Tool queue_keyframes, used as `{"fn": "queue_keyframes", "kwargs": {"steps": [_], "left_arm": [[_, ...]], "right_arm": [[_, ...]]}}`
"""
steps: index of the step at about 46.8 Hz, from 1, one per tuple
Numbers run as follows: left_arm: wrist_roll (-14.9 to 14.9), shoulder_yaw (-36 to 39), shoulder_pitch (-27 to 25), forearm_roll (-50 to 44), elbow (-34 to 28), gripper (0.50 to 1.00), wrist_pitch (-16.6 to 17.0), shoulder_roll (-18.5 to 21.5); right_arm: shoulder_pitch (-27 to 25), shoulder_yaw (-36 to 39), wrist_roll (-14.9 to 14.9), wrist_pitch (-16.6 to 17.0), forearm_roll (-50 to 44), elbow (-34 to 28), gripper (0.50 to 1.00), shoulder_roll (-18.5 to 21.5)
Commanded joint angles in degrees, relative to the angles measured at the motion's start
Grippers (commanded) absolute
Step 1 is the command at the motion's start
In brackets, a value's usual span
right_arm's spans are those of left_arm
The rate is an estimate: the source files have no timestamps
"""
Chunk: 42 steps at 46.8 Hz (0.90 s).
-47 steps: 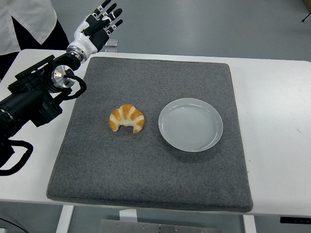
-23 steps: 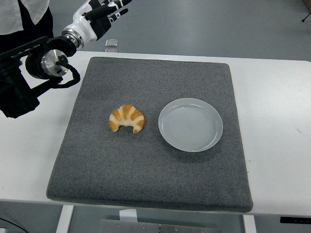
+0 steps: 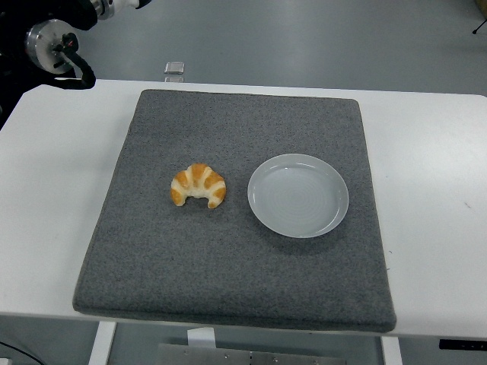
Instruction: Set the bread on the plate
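1. Head view: the left arm shows only at the top-left corner; its hand is cut off, so its state cannot be told.
2. The bread lies on the grey mat on the worktop, well below and right of the arm, just left of the plate, not touching it.

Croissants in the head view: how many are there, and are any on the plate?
1. The croissant lies on the grey mat, left of the empty white plate and apart from it. None on the plate; nothing looks hidden.
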Motion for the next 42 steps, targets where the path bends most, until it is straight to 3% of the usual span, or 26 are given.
{"fn": "queue_keyframes", "kwargs": {"steps": [1, 12, 22, 29, 42], "left_arm": [[-0.1, 6.9, -4.5, 0.8, -2.4, 0.984, 1.1, 0.1], [0.0, 24.9, -16.4, 9.8, -9.3, 0.988, 0.2, 0.0], [0.0, 36.9, -23.4, 12.7, -13.2, 0.988, -1.0, -2.5], [0.0, 43.2, -25.5, 16.8, -15.0, 0.988, -0.8, -4.7], [-0.1, 45.6, -25.2, 25.0, -18.2, 0.988, -0.1, -4.5]], "right_arm": [[0.0, -0.1, 0.0, 0.0, 0.0, 0.1, 0.932, 0.0], [-0.1, -0.1, 0.0, -0.1, -0.1, 0.0, 0.93, 0.0], [-0.1, -0.1, 0.0, -0.1, -0.1, 0.0, 0.93, 0.0], [-0.1, -0.1, 0.0, -0.1, -0.1, 0.0, 0.93, 0.0], [-0.1, -0.1, 0.0, -0.1, -0.1, 0.0, 0.93, 0.0]]}}
